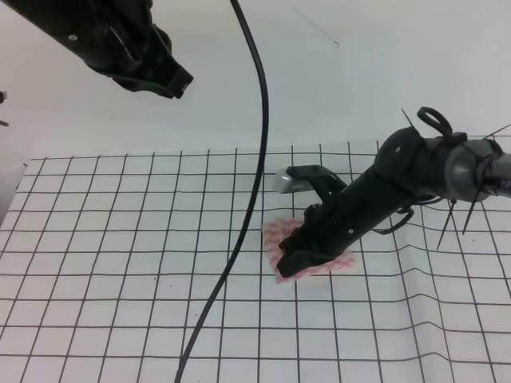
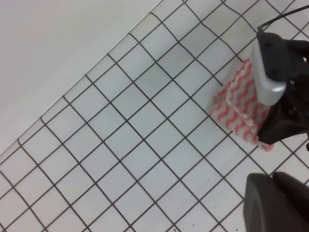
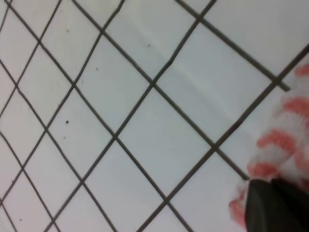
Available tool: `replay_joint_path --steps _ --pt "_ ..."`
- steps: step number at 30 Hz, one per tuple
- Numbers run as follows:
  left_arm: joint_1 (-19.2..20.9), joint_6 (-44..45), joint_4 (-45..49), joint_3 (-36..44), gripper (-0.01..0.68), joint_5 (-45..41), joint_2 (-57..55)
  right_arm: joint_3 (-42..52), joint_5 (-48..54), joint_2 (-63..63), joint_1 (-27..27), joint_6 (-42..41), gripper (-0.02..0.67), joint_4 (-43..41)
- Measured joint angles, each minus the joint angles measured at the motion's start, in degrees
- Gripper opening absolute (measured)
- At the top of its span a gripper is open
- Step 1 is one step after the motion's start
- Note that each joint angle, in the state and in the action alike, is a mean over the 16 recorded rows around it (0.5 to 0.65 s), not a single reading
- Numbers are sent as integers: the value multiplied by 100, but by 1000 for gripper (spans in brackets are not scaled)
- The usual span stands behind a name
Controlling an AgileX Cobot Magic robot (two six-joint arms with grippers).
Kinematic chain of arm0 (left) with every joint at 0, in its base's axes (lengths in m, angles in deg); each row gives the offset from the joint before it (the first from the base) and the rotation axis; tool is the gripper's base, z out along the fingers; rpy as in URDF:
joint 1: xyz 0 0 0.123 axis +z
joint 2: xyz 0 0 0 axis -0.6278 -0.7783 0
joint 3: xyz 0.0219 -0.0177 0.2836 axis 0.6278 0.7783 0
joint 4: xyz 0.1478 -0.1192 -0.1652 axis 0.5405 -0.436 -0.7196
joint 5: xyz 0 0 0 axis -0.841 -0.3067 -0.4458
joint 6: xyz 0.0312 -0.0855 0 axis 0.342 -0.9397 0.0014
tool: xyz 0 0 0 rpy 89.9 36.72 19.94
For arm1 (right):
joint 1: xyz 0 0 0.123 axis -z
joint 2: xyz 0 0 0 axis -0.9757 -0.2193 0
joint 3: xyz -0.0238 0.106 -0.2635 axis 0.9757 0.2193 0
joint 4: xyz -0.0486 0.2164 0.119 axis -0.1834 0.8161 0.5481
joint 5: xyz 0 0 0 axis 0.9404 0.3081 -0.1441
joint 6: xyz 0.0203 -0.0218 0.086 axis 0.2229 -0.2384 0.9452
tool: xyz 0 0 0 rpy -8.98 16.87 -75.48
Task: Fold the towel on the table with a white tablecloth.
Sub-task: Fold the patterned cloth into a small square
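The towel (image 1: 318, 259), pink-red wavy stripes on white, lies folded small on the white tablecloth (image 1: 120, 279) that covers the table, just right of centre. My right gripper (image 1: 286, 263) reaches in from the right and its dark tips sit low on the towel's left edge, shut on it. In the right wrist view the fingers (image 3: 275, 208) sit together against the towel (image 3: 285, 140). My left gripper (image 1: 177, 82) hangs high at the upper left, shut and holding nothing. The left wrist view shows the towel (image 2: 239, 104) under the right arm.
A black cable (image 1: 259, 120) hangs from the top and runs down across the cloth to the front edge, passing just left of the towel. The tablecloth ends at the back along a plain white surface (image 1: 335, 80). The cloth is wrinkled at the right (image 1: 447, 303).
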Motion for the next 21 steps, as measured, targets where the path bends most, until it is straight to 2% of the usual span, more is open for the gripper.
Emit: replay_joint_path --steps 21 --pt "0 10 -61 0 1 0 0 -420 -774 -174 59 240 4 -161"
